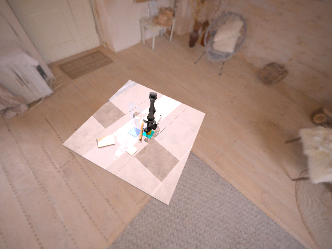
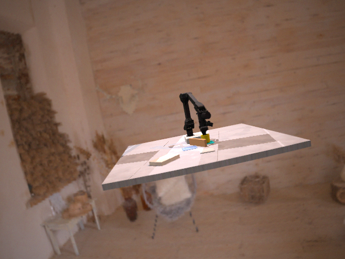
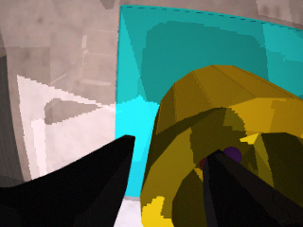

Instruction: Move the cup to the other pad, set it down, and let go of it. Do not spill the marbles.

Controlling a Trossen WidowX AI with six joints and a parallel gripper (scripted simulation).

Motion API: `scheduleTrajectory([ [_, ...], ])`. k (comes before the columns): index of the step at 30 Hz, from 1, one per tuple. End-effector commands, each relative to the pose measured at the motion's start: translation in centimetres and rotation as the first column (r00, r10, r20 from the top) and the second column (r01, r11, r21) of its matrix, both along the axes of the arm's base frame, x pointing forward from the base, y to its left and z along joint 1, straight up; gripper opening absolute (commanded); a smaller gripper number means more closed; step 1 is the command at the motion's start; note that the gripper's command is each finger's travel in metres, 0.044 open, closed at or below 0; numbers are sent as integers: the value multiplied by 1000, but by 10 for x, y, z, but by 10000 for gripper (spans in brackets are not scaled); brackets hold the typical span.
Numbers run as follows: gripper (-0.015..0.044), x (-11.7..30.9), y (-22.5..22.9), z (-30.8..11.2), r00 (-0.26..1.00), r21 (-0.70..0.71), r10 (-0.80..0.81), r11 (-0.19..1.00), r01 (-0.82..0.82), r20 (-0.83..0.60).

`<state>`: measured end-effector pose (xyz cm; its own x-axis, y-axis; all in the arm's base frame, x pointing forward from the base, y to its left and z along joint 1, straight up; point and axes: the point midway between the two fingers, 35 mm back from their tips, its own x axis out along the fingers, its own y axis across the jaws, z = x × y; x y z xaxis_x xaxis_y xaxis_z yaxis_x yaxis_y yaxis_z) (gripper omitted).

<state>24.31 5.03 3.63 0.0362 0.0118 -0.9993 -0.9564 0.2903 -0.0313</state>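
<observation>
The yellow cup (image 1: 149, 132) (image 2: 205, 137) (image 3: 222, 87) stands upright on the cyan pad (image 1: 148, 137) (image 2: 211, 142) (image 3: 134, 71). A purple marble (image 3: 232, 154) and part of a red marble (image 3: 204, 164) show inside it; the rest of the inside is hidden. My gripper (image 2: 204, 134) (image 3: 169, 152) is partly open at the cup's rim. One finger is outside the wall with a gap to it, and the other is over the inside of the cup. The blue pad (image 1: 134, 132) (image 2: 190, 148) lies bare on the other side of the orange block.
The long orange block (image 1: 141, 132) (image 2: 197, 142) stands upright between the two pads, close to the cup. A flat pale tile (image 1: 131, 150) (image 2: 207, 150) and a larger cream block (image 1: 106, 141) (image 2: 164, 160) lie farther off. A pale block lies near the arm's base.
</observation>
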Motion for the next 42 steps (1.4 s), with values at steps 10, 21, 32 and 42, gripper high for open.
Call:
scheduleTrajectory([
  [10,147,0,0,13,1000,-2,-1,1000,1,-2],
  [21,147,0,0,28,1000,-3,-3,1000,3,-2],
  [32,147,0,1,43,1000,-4,-5,1000,5,-3],
  [42,252,-1,1,45,1000,-1,0,1000,0,-5],
])
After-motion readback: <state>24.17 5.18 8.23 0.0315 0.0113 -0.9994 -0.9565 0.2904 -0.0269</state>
